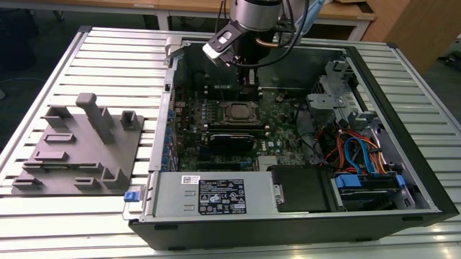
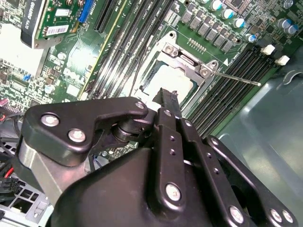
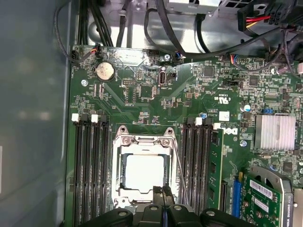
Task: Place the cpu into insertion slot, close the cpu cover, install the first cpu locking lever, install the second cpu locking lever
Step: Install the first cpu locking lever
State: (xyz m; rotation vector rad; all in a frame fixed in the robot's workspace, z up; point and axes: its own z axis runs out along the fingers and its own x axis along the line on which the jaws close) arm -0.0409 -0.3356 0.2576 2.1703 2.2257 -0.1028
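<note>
The cpu [image 3: 144, 172] lies with its silvery top up in the insertion slot [image 1: 239, 111] of the green motherboard. The cpu cover [image 3: 142, 142], a metal frame, lies flat around it, and the chip [image 2: 173, 78] shows through its window. A thin locking lever rod [image 3: 179, 170] runs along one side of the socket, and its free end [image 2: 236, 78] sticks out over the memory slots. My gripper [image 3: 163, 191] hangs just above the socket's edge, its black fingers [image 2: 165, 97] shut together with nothing between them. In the exterior view the gripper [image 1: 249, 86] stands over the board's far part.
The open computer case [image 1: 403, 108] lies on a slatted table. A grey fixture tray [image 1: 79, 145] is on the exterior view's left. The power supply [image 1: 216, 197] and cabled drive bay [image 1: 360, 156] fill the near side. Memory slots [image 3: 90, 165] flank the socket; a green card [image 3: 270, 198] is beside them.
</note>
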